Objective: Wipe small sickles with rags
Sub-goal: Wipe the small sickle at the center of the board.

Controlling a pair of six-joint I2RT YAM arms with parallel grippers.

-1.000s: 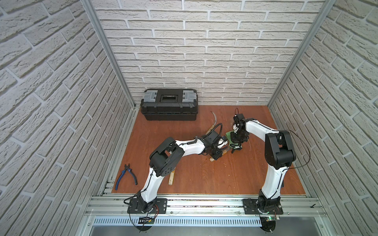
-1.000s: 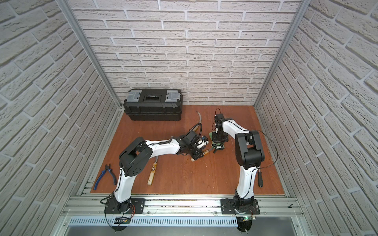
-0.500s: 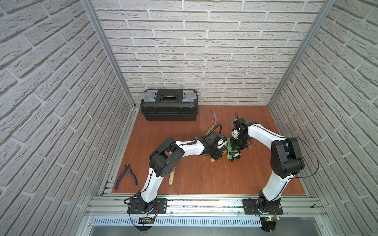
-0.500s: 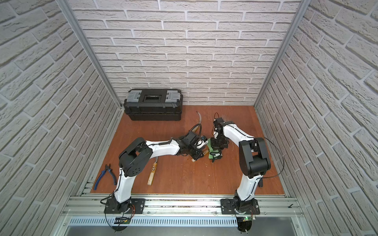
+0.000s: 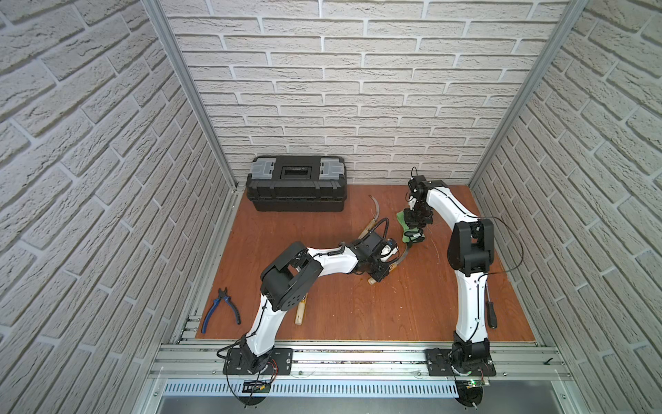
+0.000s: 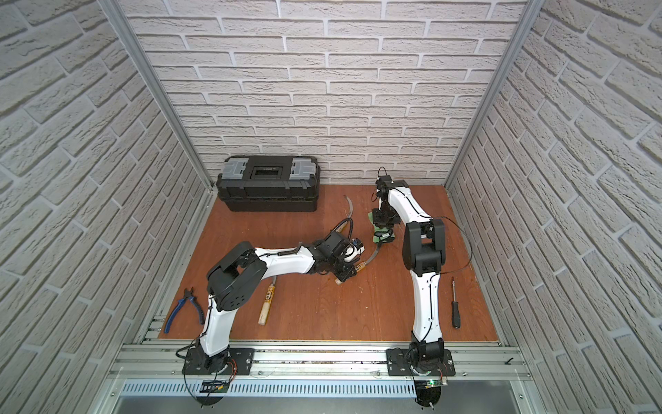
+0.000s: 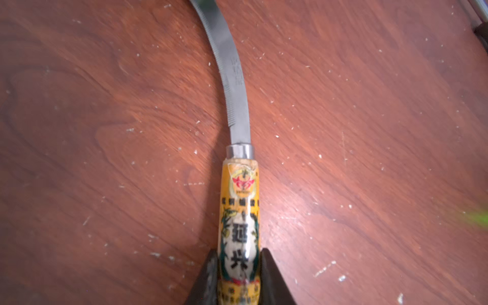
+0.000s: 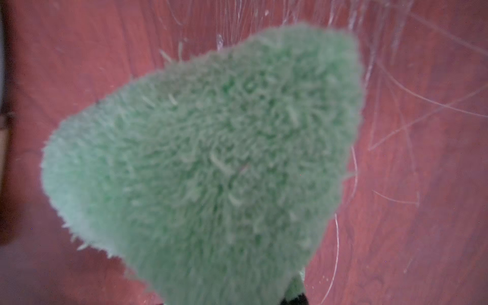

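The left pincer [image 7: 239, 266] is clamping shut on the labelled handle of a sickle [image 7: 235, 92], whose grey blade is curving out low over the bench [image 7: 105, 132]. The right pincer [image 5: 415, 236] is gripping the green rag [image 8: 211, 158], jaws nearly shut on it, and holding it at the blade's far end. Both are working in front of the toolbox [image 5: 296, 182], past its right-arm end. A second sickle [image 5: 375, 209] is lying nearer the toolbox. A third sickle [image 6: 267, 304] is lying well apart from the toolbox, partly under the left arm.
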